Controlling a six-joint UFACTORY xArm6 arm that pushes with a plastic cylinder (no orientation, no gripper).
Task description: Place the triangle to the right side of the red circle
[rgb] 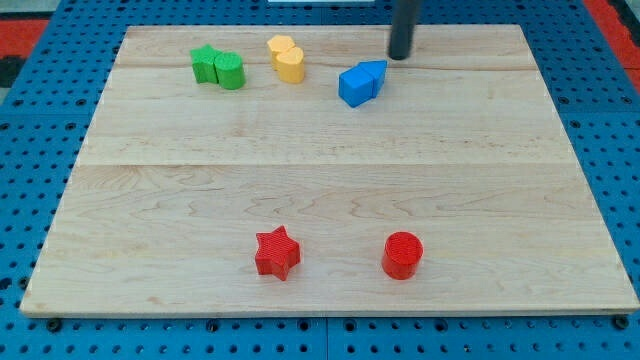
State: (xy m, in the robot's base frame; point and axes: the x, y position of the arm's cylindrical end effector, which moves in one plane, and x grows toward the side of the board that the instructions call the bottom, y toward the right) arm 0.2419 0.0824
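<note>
My tip [400,56] is resting on the tabletop [330,180] just above and right of the blue triangle [372,78], which is touching a blue cube [353,87] on its lower left. There are no jaws here, only the rod. The red circle [403,254] is lying far below the tip, near the view's bottom. I am judging this the approach step; next I am needing to push the triangle down, ending right of the circle.
</note>
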